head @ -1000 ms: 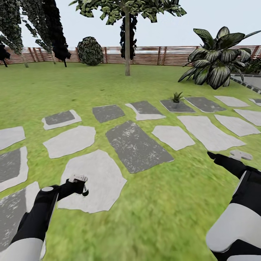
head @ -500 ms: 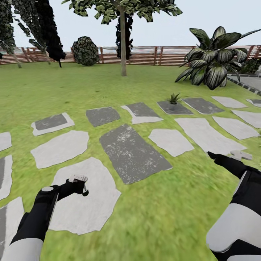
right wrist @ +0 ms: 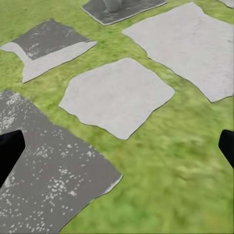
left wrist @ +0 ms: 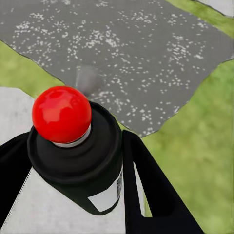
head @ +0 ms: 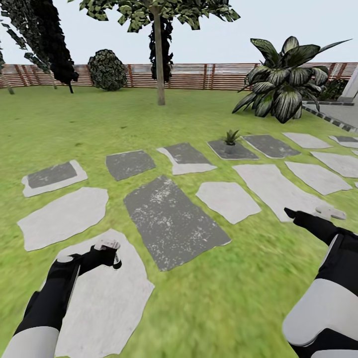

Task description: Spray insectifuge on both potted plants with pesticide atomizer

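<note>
Between the clamped left pincer [left wrist: 73,195] fingers, a dark atomizer [left wrist: 83,161], red-topped, white-labelled; right pincer [right wrist: 117,146] apart.

Flat grey and pale stepping stones [head: 169,219] scattered across green grass [head: 238,298]. Behind, a brown slatted fence [head: 199,75], a slim-trunked tree [head: 160,54], a round dark shrub [head: 106,69], a big striped-leaf palm plant [head: 281,82].
</note>
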You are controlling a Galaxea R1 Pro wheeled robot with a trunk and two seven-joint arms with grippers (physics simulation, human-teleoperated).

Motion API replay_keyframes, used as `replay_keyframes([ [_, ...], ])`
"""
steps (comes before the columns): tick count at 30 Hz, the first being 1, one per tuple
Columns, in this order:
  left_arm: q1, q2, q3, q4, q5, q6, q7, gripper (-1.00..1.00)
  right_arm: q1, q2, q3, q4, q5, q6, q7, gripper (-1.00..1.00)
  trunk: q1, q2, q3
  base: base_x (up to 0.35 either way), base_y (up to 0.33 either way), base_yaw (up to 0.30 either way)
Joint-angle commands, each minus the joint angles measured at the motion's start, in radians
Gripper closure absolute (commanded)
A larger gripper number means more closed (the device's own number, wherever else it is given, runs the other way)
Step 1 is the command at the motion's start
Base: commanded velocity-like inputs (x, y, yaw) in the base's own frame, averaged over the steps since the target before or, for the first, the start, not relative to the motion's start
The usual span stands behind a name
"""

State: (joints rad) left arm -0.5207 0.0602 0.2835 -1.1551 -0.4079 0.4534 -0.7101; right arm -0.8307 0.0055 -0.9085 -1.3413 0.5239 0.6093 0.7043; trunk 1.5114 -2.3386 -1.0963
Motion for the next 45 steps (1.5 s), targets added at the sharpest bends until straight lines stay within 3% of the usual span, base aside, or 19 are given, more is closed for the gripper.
replay_keyframes([
  [1, -0.001, 0.000, 0.002, -0.001, -0.006, 0.004, -0.008, 1.00, -0.002, 0.001, -0.003, -0.002, 0.010, 0.001, 0.010, -1.00, 0.000, 0.000, -0.001, 0.339, -0.082, 0.000],
  [45, 0.000, 0.000, 0.002, -0.001, -0.006, 0.004, -0.009, 1.00, -0.001, 0.001, -0.003, -0.002, 0.010, 0.001, 0.010, -1.00, 0.000, 0.000, -0.001, 0.340, -0.082, -0.029],
])
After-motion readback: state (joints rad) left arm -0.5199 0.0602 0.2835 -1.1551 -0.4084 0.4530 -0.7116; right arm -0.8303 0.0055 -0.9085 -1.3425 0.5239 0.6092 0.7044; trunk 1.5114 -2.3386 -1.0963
